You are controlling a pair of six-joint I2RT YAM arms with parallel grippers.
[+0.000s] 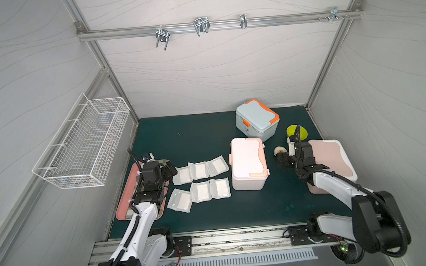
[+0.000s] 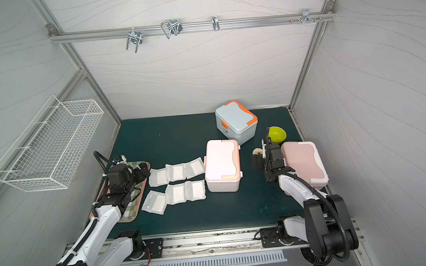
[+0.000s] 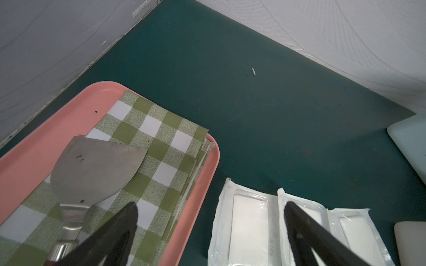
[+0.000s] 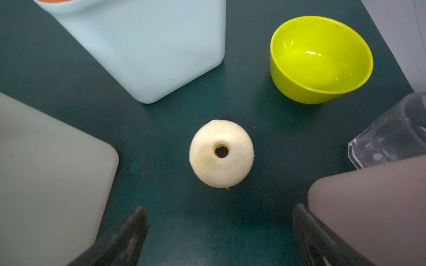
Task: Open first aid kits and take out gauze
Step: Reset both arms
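The left gripper (image 3: 209, 207), open and empty, is near the left edge of the tabletop (image 1: 207, 139), just beside six gauze pouches (image 1: 200, 191). The right gripper (image 4: 219, 211), open and empty too, is between the white kit (image 1: 246, 159) and the pink kit (image 1: 332, 160) at the right edge. The blue kit (image 1: 255, 117) stands near the back edge.

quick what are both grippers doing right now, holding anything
left gripper: open, holding nothing, beside the gauze pouches
right gripper: open, holding nothing, cream ring lying untouched ahead of it
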